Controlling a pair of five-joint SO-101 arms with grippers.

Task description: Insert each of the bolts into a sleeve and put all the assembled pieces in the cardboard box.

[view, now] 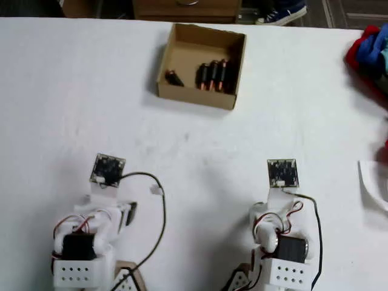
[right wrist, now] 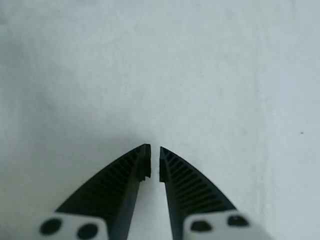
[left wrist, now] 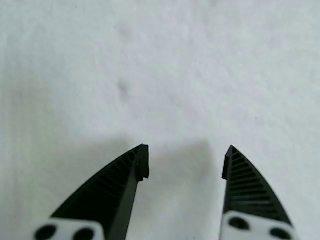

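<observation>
From the high view, my left arm [view: 85,239] and right arm [view: 280,242] sit drawn back at the near edge of the white table [view: 73,91]. The cardboard box [view: 202,65] lies well ahead of both grippers, between their two lines of reach. Inside it are what look like three assembled pieces [view: 213,76] side by side against the wall nearer my right gripper. A fourth dark piece [view: 174,77] lies apart on the side nearer my left, though they are too small for me to be sure.

In my left wrist view, my left gripper [left wrist: 186,160] hangs over bare table, fingers spread wide, nothing between them.

In my right wrist view, my right gripper [right wrist: 154,162] is over bare table too, fingertips drawn almost together with a sliver of gap, gripping nothing.
</observation>
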